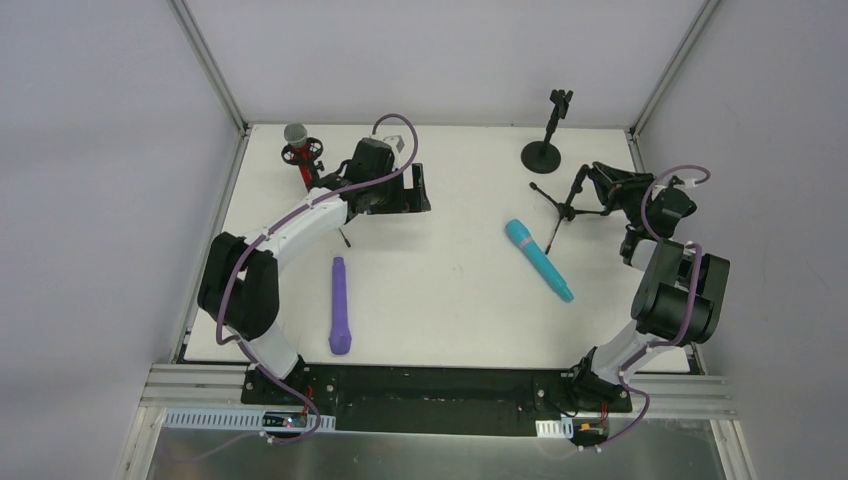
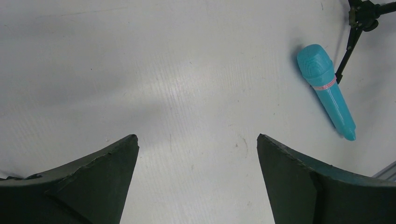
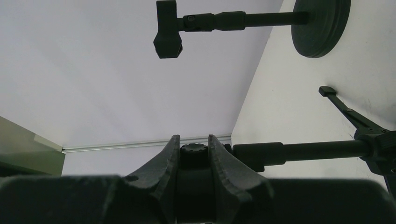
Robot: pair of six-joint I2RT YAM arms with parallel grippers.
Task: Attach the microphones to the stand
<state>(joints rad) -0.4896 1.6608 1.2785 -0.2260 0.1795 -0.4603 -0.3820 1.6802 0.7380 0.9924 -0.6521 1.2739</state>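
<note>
The cyan microphone [image 1: 538, 260] lies flat on the table [image 1: 450, 330] at centre right of the overhead view, head toward the upper left and free of both arms. The purple microphone [image 1: 340, 305] lies flat at lower centre left. The red microphone [image 1: 296, 134] stands in the upper left corner in a black holder [image 1: 303, 153], seemingly already seated, though the overhead view is too small to confirm this. The right gripper [image 3: 194, 140] is clamped on the knobbed head of the tripod stand [image 1: 562, 205] at the right of the frame, and its wrist view shows the fingers pressed tight on either side. The round-base stand [image 1: 545, 152] waits unused near the top edge, its clip bare. The left gripper [image 2: 196, 140] hangs spread wide over bare table at upper centre, holding nothing, and its camera sees the cyan microphone in the upper right corner, just beside a tripod leg. The step in hand looks like steadying the tripod stand while the free arm fetches a microphone, probably the cyan one. To do that well, the right arm should keep the stand head fixed and its clip facing the approach. The left arm should take the cyan body around mid-shaft, fingers across its width and clear of the tripod leg, so that the tail end is free to slide into the clip.
</note>
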